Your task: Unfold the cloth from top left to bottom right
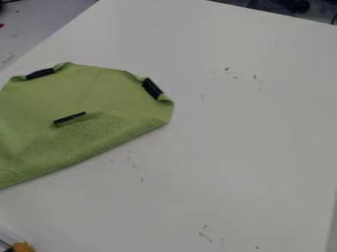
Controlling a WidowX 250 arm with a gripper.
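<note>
Your landmark is the green cloth (pixel 92 91), which lies on the white counter (pixel 250 133) and runs out past the left edge of the camera view. You cannot tell how far open the claw is, or whether it has hold of anything. The cloth is partly folded: along its lower side you have one long, fairly straight fold slanting up to the right, and from it a coarser-textured flap (pixel 85 140) lies back over the smoother part. You can see three black strips on the cloth: one at its upper left edge (pixel 40 74), one at its upper right edge (pixel 152 88), where the material puckers, and one at the upper edge of the flap (pixel 70 118), near the middle of the cloth. As for labels or print, you have the three strips, plain black, with no lettering you can read. To the right of the cloth and below it, you see small dark scuffs scattered on the counter, too small to make out as anything more. Well below the cloth, at the view's lower left corner, sits an orange-yellow thing (pixel 23 247). Far above and right of the cloth, dark objects (pixel 294 6) lie beyond the counter's edge.
</note>
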